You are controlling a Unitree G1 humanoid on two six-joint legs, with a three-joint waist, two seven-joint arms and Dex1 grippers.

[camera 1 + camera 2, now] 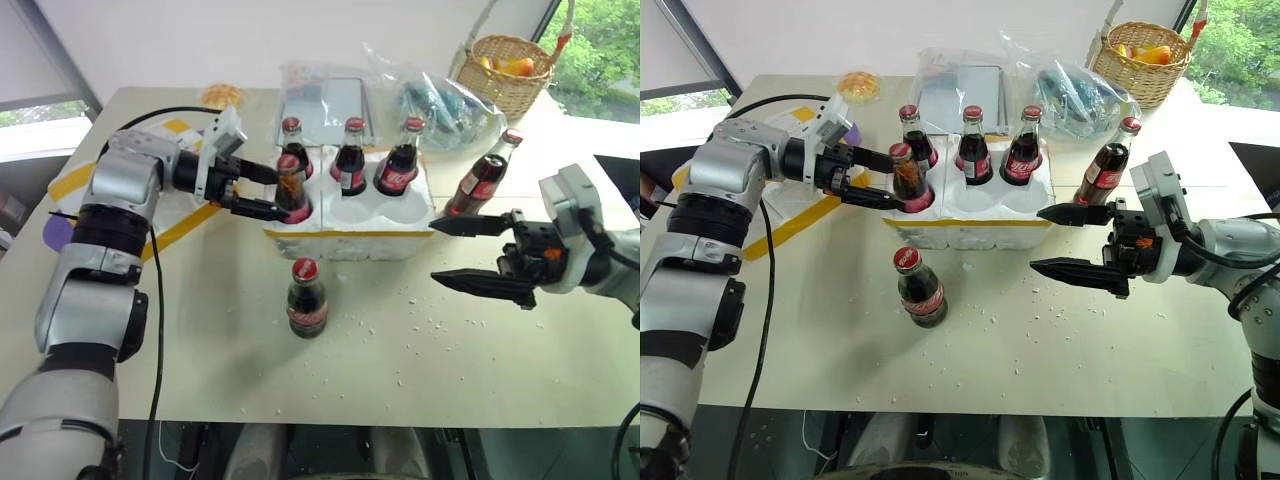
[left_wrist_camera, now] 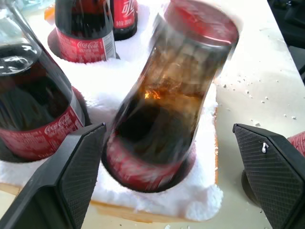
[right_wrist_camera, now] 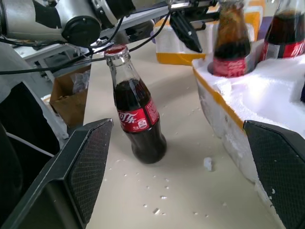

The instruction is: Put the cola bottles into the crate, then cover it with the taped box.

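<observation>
A bottle (image 1: 291, 186) is being seated in the crate (image 1: 350, 232); left claw (image 1: 262, 192) released, right claw (image 1: 470, 253) released; the bench (image 1: 400, 350) bottle (image 1: 306, 298) before the crate is to be grasped next.

Coca-Cola script reads on the red label (image 2: 43, 138) of a cola bottle (image 2: 33, 95) standing in the crate (image 2: 200, 195)

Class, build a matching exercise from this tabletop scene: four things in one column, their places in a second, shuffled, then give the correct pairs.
Things
1. wicker basket
2. left gripper
3. lone cola bottle
4. right gripper

Places
A. standing on the table in front of the crate
B. far right corner
C. open, around a bottle in the crate's near left well
D. open, right of the crate

Pairs: 1-B, 2-C, 3-A, 4-D
</observation>
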